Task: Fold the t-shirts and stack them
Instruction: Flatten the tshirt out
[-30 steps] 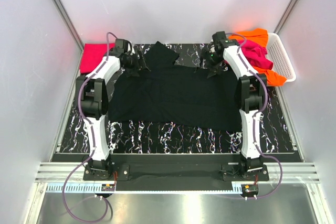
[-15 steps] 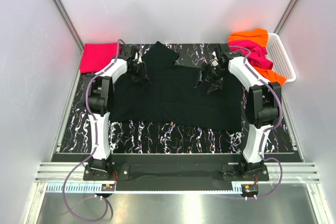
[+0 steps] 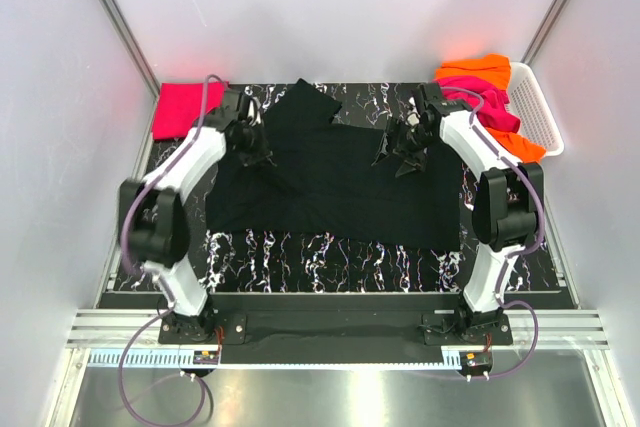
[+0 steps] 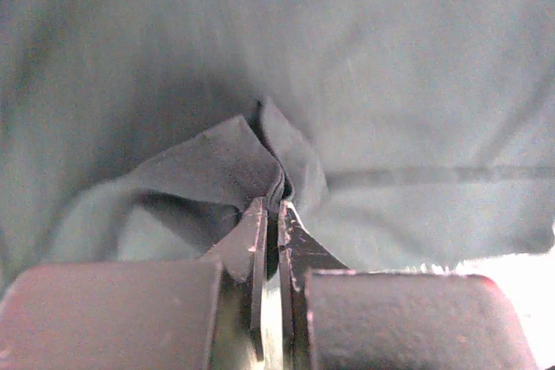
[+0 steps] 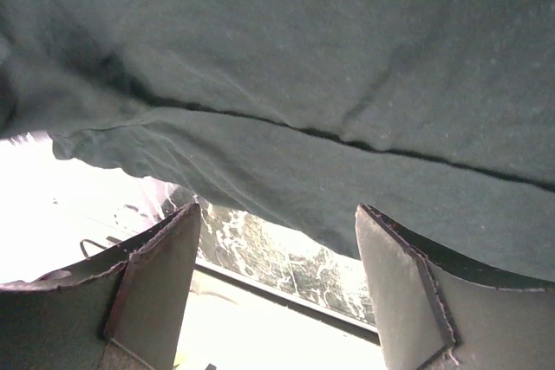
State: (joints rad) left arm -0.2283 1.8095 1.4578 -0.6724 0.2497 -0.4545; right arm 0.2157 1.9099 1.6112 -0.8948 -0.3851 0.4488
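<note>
Black t-shirt (image 3: 330, 187) lies spread flat on the tabletop (image 3: 330, 257), 1 side edge just beside the white basket (image 3: 541, 119).

Changed over the last second:
- Left hand (image 3: 252, 150) has come onto the shirt corner farthest from the basket, and its jaws have gone from wide apart to pinched together. In the left wrist view the fingertips (image 4: 253, 244) meet on a small raised peak of black cloth, with wrinkles running in toward it. The grip is made.
- Right hand (image 3: 402, 150) has moved only a little at the shirt, on the side nearer the basket. Its jaws stay apart. In the right wrist view the fingers (image 5: 156, 275) stand wide at the shirt's edge with nothing between them. No grip yet.

Others:
- Orange t-shirt (image 3: 482, 67) and magenta t-shirt (image 3: 492, 105) are heaped in the basket, untouched.
- Red-pink t-shirt (image 3: 185, 110) lies well apart from the basket, beyond the black shirt, and looks like a flat folded rectangle.

Meaning for the task: only 1 of 2 holds is secured. My reading is that the first fold of the black shirt can't start evenly until the right hand also closes on cloth; lifting with the left alone would likely drag the shirt askew. The task looks early, with 2 shirts waiting in the basket.
</note>
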